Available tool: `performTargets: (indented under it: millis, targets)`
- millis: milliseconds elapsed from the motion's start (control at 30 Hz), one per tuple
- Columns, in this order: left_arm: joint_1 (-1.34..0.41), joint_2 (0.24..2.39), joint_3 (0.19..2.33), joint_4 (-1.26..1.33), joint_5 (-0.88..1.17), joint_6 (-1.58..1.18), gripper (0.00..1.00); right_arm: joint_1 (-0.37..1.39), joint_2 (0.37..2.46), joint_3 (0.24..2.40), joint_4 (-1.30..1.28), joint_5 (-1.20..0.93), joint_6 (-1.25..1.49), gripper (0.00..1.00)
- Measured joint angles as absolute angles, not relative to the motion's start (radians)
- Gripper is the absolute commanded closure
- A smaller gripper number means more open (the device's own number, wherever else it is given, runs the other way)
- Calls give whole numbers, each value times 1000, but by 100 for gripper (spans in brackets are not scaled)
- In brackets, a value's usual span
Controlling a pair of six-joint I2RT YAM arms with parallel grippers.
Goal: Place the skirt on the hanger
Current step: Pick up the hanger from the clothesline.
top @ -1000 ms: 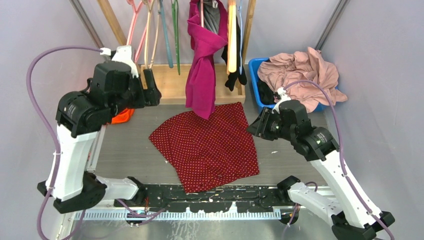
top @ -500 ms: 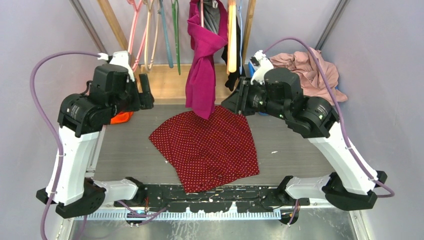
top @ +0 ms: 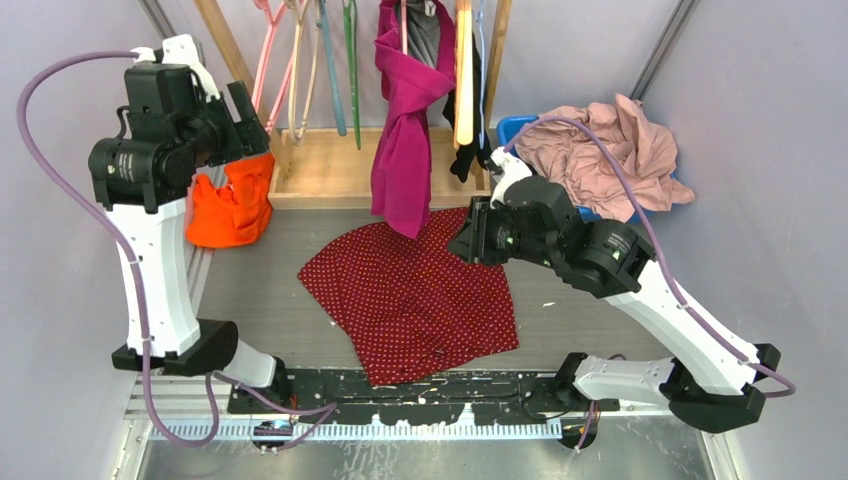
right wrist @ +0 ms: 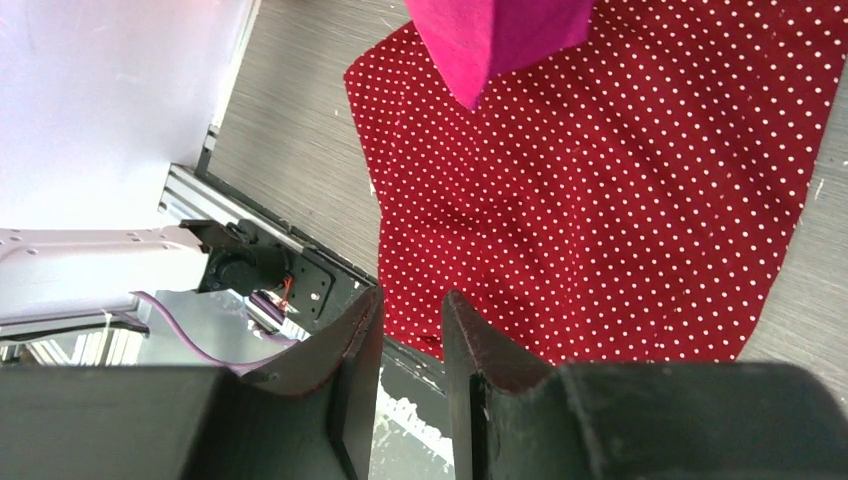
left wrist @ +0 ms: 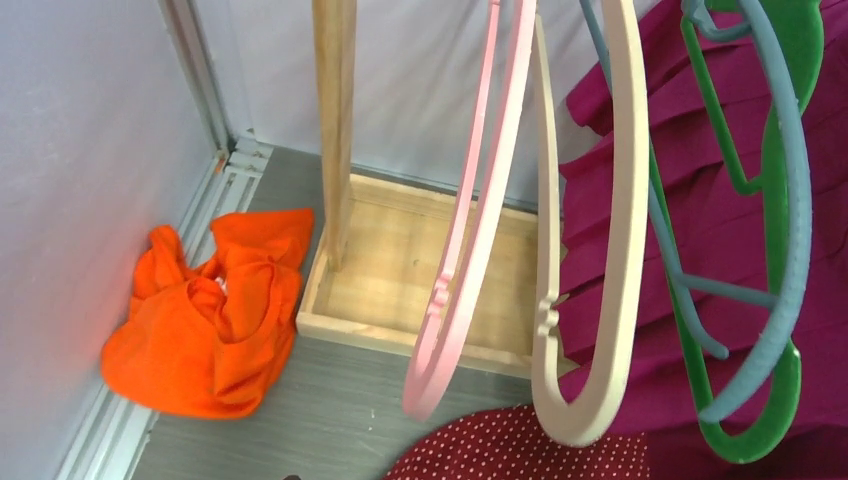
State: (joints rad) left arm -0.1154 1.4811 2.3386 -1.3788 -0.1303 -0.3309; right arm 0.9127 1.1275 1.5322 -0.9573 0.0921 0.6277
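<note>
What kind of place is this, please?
Probably a robot test cell, not a home: plain walls enclose a wooden rack of hangers, a blue bin of clothes and the dotted skirt.

No text, label, brand, number or sign can be read in any of the views. The clearest marking seen is the pattern of small white dots on the skirt point(top: 420, 290), and no letters or figures are formed by it.
</note>
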Motion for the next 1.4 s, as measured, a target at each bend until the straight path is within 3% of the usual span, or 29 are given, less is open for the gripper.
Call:
performTargets:
  millis: [367, 767, 833, 1067, 1167, 1400]
  targets:
    - [-60, 1600, 2313, -1255, 33, -297, 24, 913, 1026, 1424, -954, 121, 634, 66]
    - [-60, 1663, 2333, -1164, 46, -278, 30, 913, 996, 1327, -950, 124, 638, 66]
    - [-60, 1677, 2337, -1157, 42, -275, 34, 913, 993, 1322, -950, 125, 638, 66]
    - [-60, 1686, 2338, -1123, 11, -254, 70, 913, 989, 1295, -944, 126, 638, 66]
    - [-60, 1686, 2338, -1110, 1, -247, 96, 913, 989, 1283, -942, 126, 639, 66]
    - [-58, 1641, 2265, -1043, 1, -226, 100, 913, 989, 1271, -936, 125, 639, 66]
